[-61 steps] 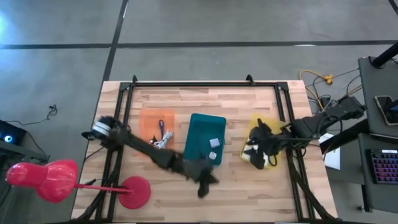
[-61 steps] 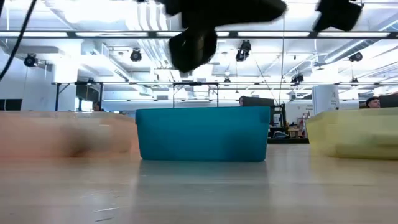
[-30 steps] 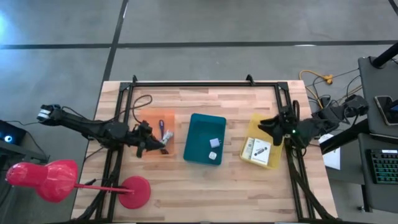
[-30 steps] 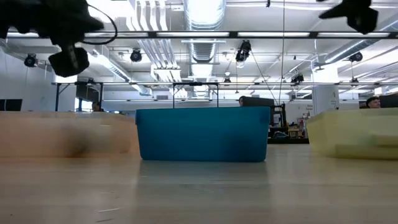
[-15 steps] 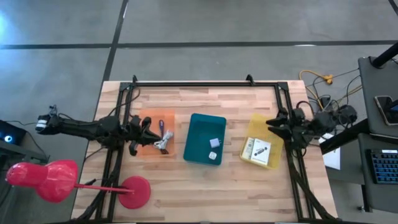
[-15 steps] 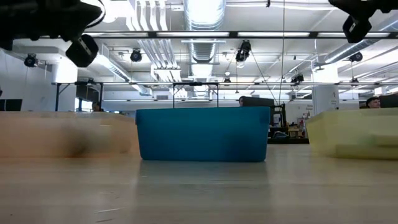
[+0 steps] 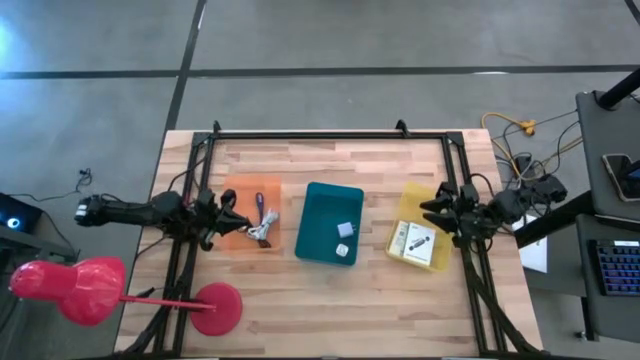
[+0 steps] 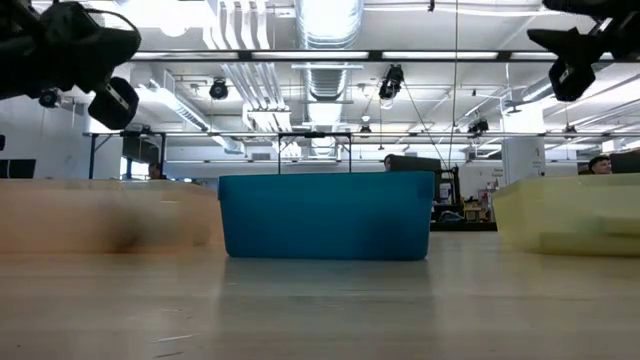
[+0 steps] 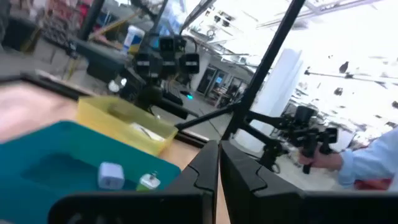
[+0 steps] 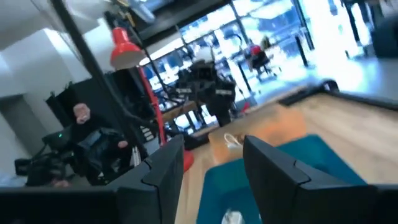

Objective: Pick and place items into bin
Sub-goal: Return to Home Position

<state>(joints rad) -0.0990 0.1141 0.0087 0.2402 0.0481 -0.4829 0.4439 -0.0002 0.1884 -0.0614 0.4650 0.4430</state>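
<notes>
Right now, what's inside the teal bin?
Two small white pieces in the teal bin, toward the yellow bin's side; otherwise bare floor. From table height its wall hides them.

Table (image 7: 330, 300) was pale wood planks, matt, grain showing. Frame (image 7: 330, 134) looked black metal, dull. Teal bin (image 7: 320, 230), orange bin (image 7: 240, 190), yellow bin (image 7: 410, 203) were smooth plastic, yellow one half see-through. Packets (image 7: 418, 240) looked white card, printed. Lamp (image 7: 75, 288) was pink-red, slight sheen. Floor (image 7: 350, 40) was grey concrete, smooth.
</notes>
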